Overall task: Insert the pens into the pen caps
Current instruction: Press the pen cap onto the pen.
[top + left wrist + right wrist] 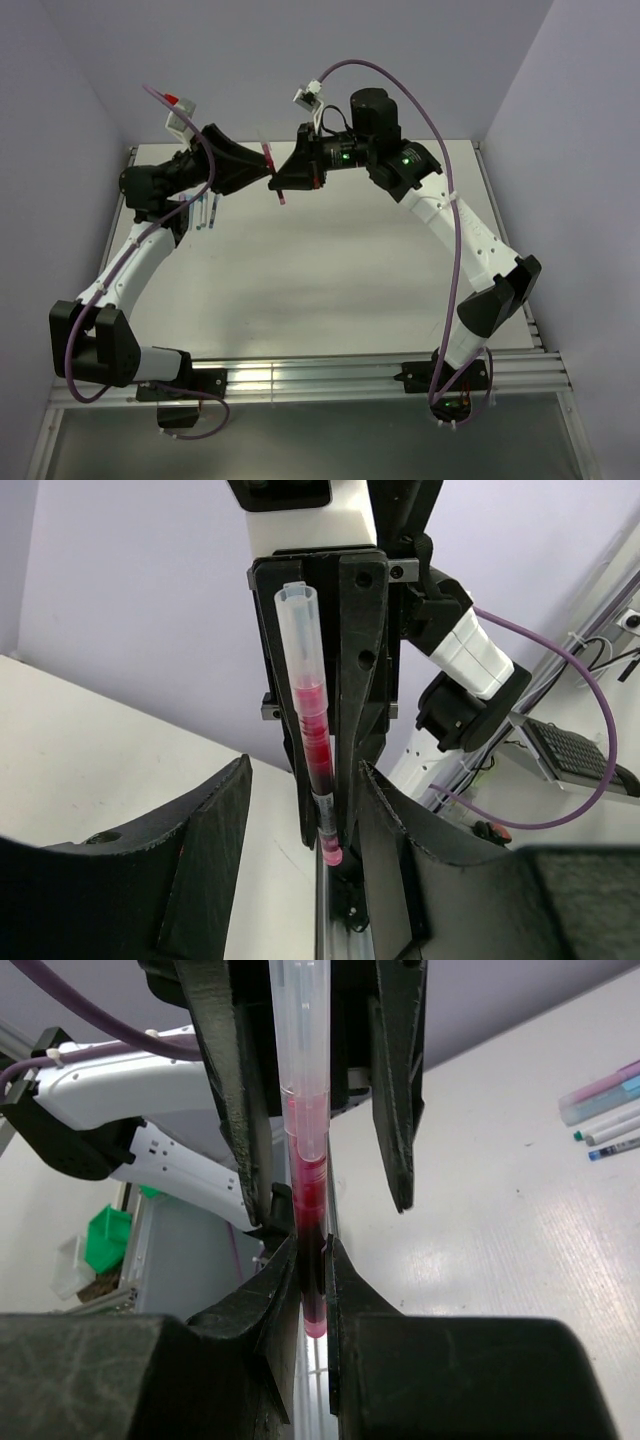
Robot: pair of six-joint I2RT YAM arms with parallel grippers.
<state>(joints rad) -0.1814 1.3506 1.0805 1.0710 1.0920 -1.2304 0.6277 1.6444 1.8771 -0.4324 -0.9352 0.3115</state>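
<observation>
A red pen (316,750) stands upright in the air above the back of the table. My right gripper (308,1255) is shut on its lower part. A pale see-through pen cap (298,630) sits over the pen's upper end. My left gripper (303,772) faces the right one, jaws open. Its fingers (232,1090) stand on either side of the pen cap (300,1030) without touching it. From above, the pen (270,160) shows between the left gripper (260,172) and the right gripper (284,182).
Several loose pens and caps (605,1110) (205,212) lie on the white table, seen from above beside the left arm. A metal rail (380,375) runs along the table's near edge. Purple walls close in the back and both sides.
</observation>
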